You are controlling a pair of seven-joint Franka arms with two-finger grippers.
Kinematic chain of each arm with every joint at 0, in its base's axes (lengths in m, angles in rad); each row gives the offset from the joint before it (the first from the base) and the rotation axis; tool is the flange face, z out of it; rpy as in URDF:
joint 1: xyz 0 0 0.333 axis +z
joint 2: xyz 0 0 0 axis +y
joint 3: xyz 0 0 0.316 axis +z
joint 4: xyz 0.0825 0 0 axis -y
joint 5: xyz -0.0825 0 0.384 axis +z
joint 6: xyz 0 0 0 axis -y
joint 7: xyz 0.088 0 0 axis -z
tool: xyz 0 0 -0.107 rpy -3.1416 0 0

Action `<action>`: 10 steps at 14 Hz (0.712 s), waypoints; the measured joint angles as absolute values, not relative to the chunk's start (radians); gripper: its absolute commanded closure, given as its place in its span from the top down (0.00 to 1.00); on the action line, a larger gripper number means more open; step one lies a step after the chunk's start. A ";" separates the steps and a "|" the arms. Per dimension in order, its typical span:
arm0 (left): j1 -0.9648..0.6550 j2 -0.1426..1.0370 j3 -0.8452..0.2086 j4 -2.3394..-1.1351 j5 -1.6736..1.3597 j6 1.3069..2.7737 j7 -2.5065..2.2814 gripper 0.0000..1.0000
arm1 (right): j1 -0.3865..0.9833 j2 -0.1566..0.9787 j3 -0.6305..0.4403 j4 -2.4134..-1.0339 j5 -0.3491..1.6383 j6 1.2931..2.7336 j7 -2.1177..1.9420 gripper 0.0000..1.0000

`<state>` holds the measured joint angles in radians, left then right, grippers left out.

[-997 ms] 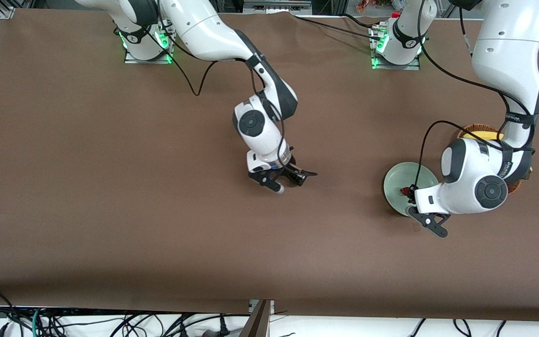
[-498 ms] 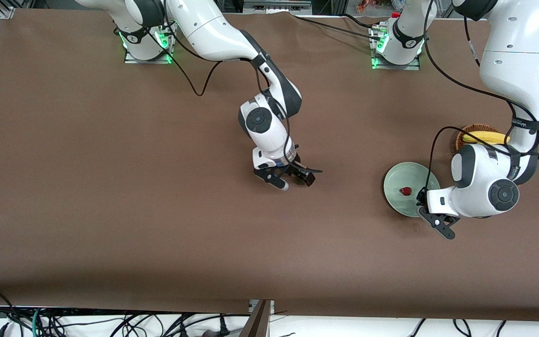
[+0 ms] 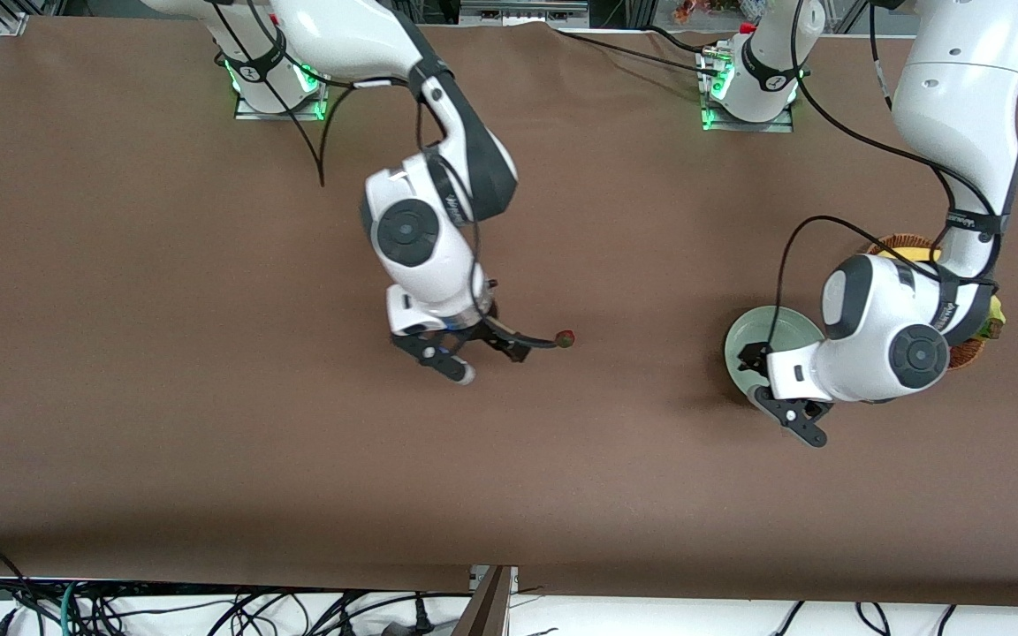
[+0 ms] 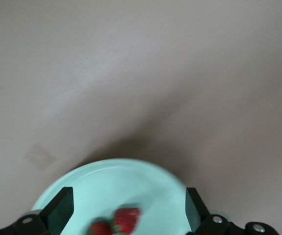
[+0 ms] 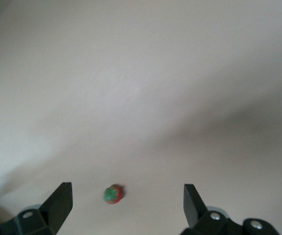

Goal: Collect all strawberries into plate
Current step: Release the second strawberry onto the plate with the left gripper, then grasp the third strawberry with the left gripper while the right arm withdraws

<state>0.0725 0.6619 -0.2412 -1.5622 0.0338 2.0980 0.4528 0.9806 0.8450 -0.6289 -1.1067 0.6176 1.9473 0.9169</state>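
Observation:
One strawberry (image 3: 566, 337) lies on the brown table; it also shows in the right wrist view (image 5: 113, 194). My right gripper (image 3: 484, 360) is open and empty, beside that berry toward the right arm's end; in its wrist view (image 5: 126, 201) the berry lies between the spread fingers. The mint-green plate (image 3: 781, 325) is partly under my left gripper (image 3: 772, 393). In the left wrist view the plate (image 4: 101, 181) holds two strawberries (image 4: 127, 219) (image 4: 100, 228), hidden in the front view. My left gripper (image 4: 128, 206) is open and empty over them.
A brown wicker basket (image 3: 905, 240) with a banana (image 3: 914, 255) stands beside the plate toward the left arm's end, mostly hidden by the left arm. A black wrist cable (image 3: 518, 336) runs from the right gripper up to the loose strawberry.
My right gripper moved from over the loose strawberry toward the right arm's end, leaving the berry bare on the table. My left gripper shifted a little over the plate.

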 measured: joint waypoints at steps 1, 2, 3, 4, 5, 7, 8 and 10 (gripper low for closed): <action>0.066 0.662 -0.268 -1.563 0.034 2.098 0.369 1.00 | 0.979 0.820 -0.670 -1.108 0.618 1.889 0.867 1.00; 0.048 0.662 -0.287 -1.564 0.034 2.098 0.271 1.00 | 0.977 0.794 -0.709 -1.110 0.618 1.824 0.803 1.00; 0.018 0.662 -0.295 -1.564 0.034 2.098 0.174 1.00 | 0.976 0.769 -0.750 -1.111 0.618 1.753 0.740 1.00; -0.021 0.662 -0.297 -1.564 0.034 2.099 0.078 1.00 | 0.974 0.743 -0.793 -1.113 0.618 1.679 0.678 1.00; -0.061 0.662 -0.297 -1.564 0.034 2.106 -0.015 1.00 | 0.973 0.715 -0.832 -1.117 0.618 1.614 0.616 1.00; -0.133 0.667 -0.295 -1.566 0.034 2.138 -0.177 1.00 | 0.970 0.657 -0.889 -1.137 0.613 1.528 0.514 1.00; -0.165 0.674 -0.293 -1.567 0.040 2.160 -0.241 1.00 | 0.971 0.630 -0.907 -1.151 0.594 1.504 0.457 1.00; -0.225 0.698 -0.291 -1.569 0.080 2.214 -0.389 1.00 | 0.982 0.582 -0.932 -1.177 0.523 1.461 0.337 1.00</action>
